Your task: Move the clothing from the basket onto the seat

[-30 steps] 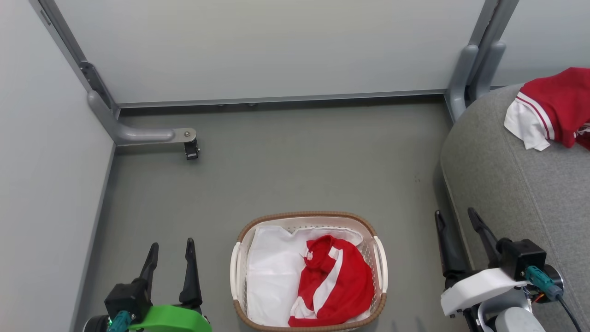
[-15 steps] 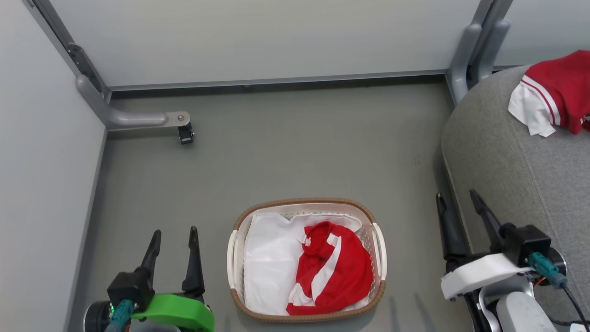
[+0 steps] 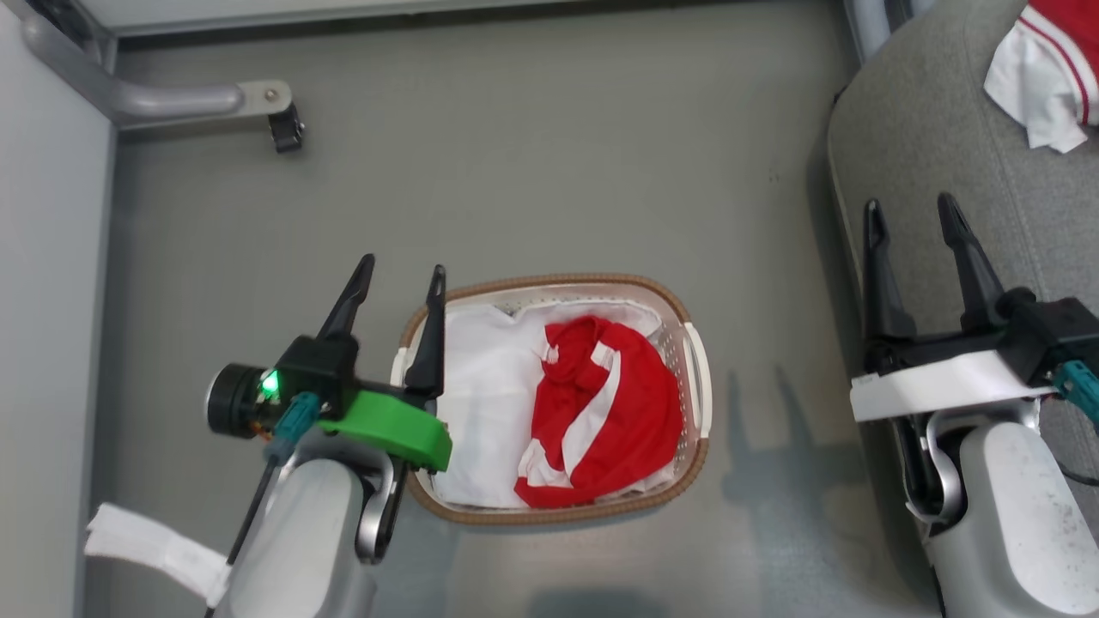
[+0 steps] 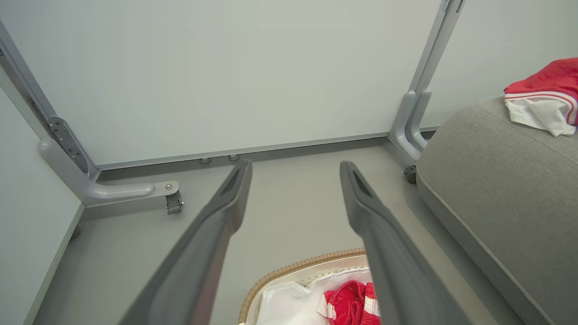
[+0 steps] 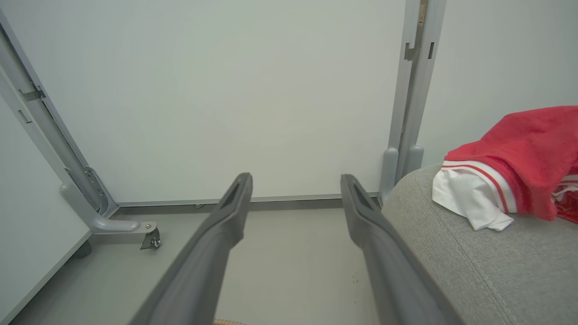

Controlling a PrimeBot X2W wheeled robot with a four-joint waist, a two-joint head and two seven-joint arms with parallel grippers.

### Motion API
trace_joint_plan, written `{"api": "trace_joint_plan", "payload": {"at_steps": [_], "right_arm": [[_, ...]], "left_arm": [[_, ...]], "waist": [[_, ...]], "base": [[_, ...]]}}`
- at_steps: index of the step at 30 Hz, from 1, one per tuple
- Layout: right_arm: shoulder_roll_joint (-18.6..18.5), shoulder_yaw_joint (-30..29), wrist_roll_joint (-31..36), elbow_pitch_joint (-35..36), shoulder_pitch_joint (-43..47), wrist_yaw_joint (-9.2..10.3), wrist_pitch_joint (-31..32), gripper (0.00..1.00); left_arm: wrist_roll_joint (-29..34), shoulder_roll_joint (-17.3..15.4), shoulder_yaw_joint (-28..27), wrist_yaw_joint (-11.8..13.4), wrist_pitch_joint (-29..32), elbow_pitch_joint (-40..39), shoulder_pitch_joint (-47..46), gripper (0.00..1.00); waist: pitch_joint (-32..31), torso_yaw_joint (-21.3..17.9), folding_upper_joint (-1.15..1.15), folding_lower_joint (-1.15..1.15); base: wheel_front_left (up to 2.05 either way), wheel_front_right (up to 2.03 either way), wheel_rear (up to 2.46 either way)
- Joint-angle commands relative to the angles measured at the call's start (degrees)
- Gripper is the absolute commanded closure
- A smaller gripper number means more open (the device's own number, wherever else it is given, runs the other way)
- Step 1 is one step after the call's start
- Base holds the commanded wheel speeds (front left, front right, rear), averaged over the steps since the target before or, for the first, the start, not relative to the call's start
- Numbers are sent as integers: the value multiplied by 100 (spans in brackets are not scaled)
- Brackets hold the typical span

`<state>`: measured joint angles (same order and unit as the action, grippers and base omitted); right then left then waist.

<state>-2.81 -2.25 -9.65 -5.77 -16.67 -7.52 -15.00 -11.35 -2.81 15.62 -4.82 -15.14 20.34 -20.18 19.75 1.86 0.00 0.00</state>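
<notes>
Head view: left hand (image 3: 403, 264) nearer basket (image 3: 567, 279)

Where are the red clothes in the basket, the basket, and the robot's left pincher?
red clothes (image 3: 640, 403), head view, middle of the red fabric.
basket (image 3: 558, 281), head view, far brown rim.
left gripper (image 3: 404, 264), head view, between its open fingertips.

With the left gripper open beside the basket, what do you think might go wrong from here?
The red garment lies on the white liner in the basket, so a deep pinch may well lift the liner too. The open left gripper hovers at the basket's left edge, and in the head view one of its fingers crosses the rim. Lowering straight down could strike the rim and shove the basket.
</notes>
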Motion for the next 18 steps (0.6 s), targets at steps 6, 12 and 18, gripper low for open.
{"api": "trace_joint_plan", "payload": {"at_steps": [6,12,18], "right_arm": [[-16,115,-147,238,-558,6,-28,0],[-15,204,-315,359,-840,6,-28,0],[-13,262,-446,435,-1030,6,-28,0]], "left_arm": [[151,-24,616,-85,60,971,-1033,0],[171,-25,1167,-113,172,1884,-1589,0],[187,-27,1583,-116,236,2591,-1978,0]], "waist": [[1648,-727,0,0],[2176,-1064,0,0],[2607,-1378,0,0]], "base": [[0,0,0],[0,0,0],[0,0,0]]}}
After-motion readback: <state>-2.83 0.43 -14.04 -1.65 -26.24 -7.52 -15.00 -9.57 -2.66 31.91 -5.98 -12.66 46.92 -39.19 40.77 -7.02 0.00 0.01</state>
